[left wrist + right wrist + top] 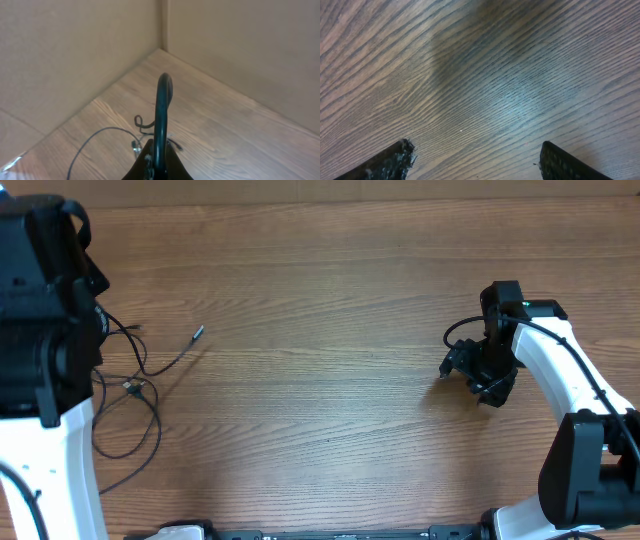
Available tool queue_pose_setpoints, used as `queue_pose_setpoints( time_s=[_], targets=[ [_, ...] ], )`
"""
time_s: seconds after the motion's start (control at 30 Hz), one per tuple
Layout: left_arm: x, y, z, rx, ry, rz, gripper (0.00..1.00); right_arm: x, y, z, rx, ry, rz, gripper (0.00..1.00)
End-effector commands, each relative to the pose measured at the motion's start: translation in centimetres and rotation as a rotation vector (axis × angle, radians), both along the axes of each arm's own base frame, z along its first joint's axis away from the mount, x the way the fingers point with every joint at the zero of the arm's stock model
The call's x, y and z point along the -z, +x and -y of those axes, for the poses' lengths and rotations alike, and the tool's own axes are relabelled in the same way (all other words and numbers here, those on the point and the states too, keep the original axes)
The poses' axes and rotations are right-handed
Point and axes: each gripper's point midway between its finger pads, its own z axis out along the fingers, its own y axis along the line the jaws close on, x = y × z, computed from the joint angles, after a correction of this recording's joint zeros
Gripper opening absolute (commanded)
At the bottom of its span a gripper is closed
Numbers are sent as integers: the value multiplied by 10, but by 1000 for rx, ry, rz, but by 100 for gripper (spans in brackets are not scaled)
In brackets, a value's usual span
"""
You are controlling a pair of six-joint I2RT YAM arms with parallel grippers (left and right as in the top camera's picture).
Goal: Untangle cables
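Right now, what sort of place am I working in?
Probably a robot lab bench: wood-grain table, plain beige walls boxing its corner, left arm and right arm flanking it.

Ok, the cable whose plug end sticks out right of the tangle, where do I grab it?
Take the cable on its straight stretch just behind the plug, from above, jaws across the cord. That end hangs alone above bare table, apart from the loops, so probably nothing else gets pinched.

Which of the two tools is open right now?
The right tool: its tips stand spread wide apart above the table. The left tool is pressed shut on a black cable.
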Motion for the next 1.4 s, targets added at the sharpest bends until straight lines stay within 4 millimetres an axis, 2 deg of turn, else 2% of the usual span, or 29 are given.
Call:
queue_pose_setpoints(
  time_s=[0.0,0.07,0.2,0.27,0.33,0.4,0.47,0.5,0.57,0.6,1.17,1.37],
  targets=[
    [7,8,-23,-93,46,-42,4,1,-1,-2,-7,5,-1,80],
    [14,11,-33,-123,48,-68,4,1,-1,-2,-7,5,-1,80],
    [36,13,-68,-217,48,-149,4,1,-1,-2,-7,5,-1,80],
    [50,6,-90,-279,33,-201,4,1,-1,-2,-7,5,-1,80],
    [63,1,-103,-307,-3,-234,6,1,-1,-2,-7,5,-1,80],
    [75,-1,-110,-307,-47,-260,14,1,-1,-2,-7,5,0,80],
    [84,-3,-115,-308,-82,-280,30,1,-1,-2,-7,5,0,80],
    [88,-4,-118,-311,-97,-290,41,1,-1,-2,-7,5,-1,80],
    [92,-4,-120,-310,-123,-289,63,1,-1,-2,-7,5,-2,80],
    [94,-2,-118,-295,-145,-283,67,1,-1,-2,-7,5,-1,80],
    [103,4,-106,-232,-209,-290,69,1,-1,-2,-7,5,0,80],
    [116,0,-90,-180,-285,-336,72,1,0,-2,-7,5,2,80]
  ],
)
